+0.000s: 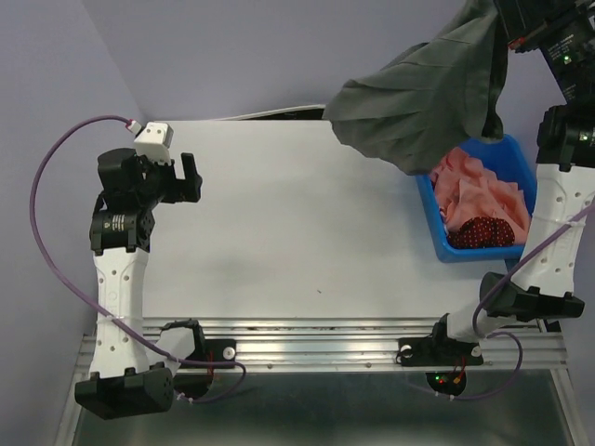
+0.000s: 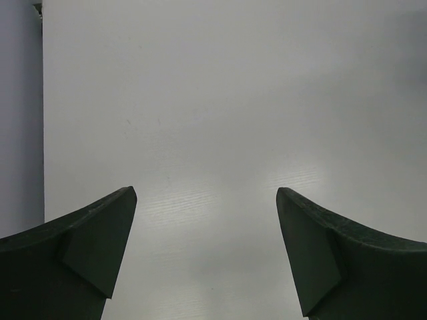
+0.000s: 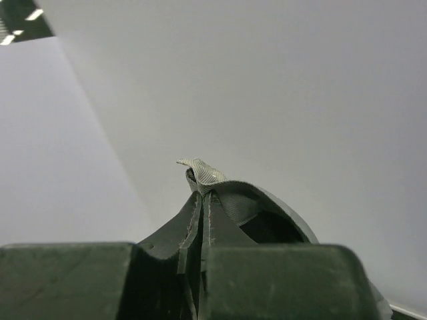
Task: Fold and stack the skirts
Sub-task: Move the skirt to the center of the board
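My right fingers (image 3: 202, 210) were clamped tight on a pinch of the dark grey skirt (image 1: 418, 102), with a small curl of its edge poking up past the tips. I could not tell whether that edge was hem or waistband. The rest of the skirt hung below those fingers in a loose bunch, off the desk (image 1: 297, 232) and partly over the far end of the blue bin (image 1: 429, 209). My left fingers (image 1: 191, 175) stood wide apart with nothing between them, above bare desk, well apart from the skirt and across the desk from my right fingers.

The dark red polka-dot skirt (image 1: 483, 232) lay crumpled in the bin, below my right fingers at its near end. It touched a heap of pink cloth (image 1: 479, 186) that filled most of the rest.

As I judged it, the task was only at its start. Of the 2 skirts, 0 were folded and 0 were stacked. Only 1 was up out of the bin, and it was not yet spread.

What was left, as I saw it:
- lay the grey skirt flat on the open desk between my 2 sets of fingers
- take a second hold with the left and fold it
- fetch the red skirt from the bin and fold it too
- set 1 on top of the other
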Robot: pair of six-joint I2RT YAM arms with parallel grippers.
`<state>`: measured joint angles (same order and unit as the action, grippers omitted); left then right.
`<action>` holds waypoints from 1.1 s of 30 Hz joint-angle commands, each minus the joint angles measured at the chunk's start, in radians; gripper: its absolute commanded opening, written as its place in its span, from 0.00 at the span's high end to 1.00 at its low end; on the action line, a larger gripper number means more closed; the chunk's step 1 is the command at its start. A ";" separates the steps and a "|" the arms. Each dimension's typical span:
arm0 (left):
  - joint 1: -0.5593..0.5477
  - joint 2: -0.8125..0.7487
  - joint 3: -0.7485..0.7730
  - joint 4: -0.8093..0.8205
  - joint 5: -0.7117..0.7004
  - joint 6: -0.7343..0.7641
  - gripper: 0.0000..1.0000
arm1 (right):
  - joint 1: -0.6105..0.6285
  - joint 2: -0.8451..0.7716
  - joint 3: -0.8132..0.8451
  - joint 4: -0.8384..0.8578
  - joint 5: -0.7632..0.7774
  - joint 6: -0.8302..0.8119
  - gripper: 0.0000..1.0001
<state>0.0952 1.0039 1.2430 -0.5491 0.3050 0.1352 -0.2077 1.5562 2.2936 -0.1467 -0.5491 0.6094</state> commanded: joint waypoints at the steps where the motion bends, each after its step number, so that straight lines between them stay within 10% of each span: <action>1: 0.015 -0.054 0.041 0.096 0.046 -0.046 0.01 | 0.074 -0.045 -0.080 0.182 -0.123 0.181 0.99; 18: 0.015 -0.083 0.004 -0.020 0.229 0.131 0.02 | 0.856 -0.006 -0.973 0.087 0.015 -0.266 0.97; 20: 0.015 -0.077 -0.030 -0.035 0.241 0.155 0.02 | 0.880 0.031 -0.973 0.093 0.031 -0.272 0.90; 23: 0.015 -0.065 -0.082 -0.043 0.263 0.201 0.01 | 0.880 0.091 -0.918 0.058 0.023 -0.307 0.30; 25: 0.015 -0.059 -0.117 -0.049 0.295 0.243 0.01 | 0.880 0.088 -0.881 -0.020 0.069 -0.382 0.15; 33: -0.034 -0.050 -0.223 -0.066 0.428 0.455 0.01 | 0.705 -0.025 -0.826 -0.324 0.161 -0.551 0.09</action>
<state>0.0910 0.9565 1.0477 -0.6277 0.6510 0.4702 0.6029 1.6188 1.4136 -0.3252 -0.4404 0.1585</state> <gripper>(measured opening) 0.985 0.918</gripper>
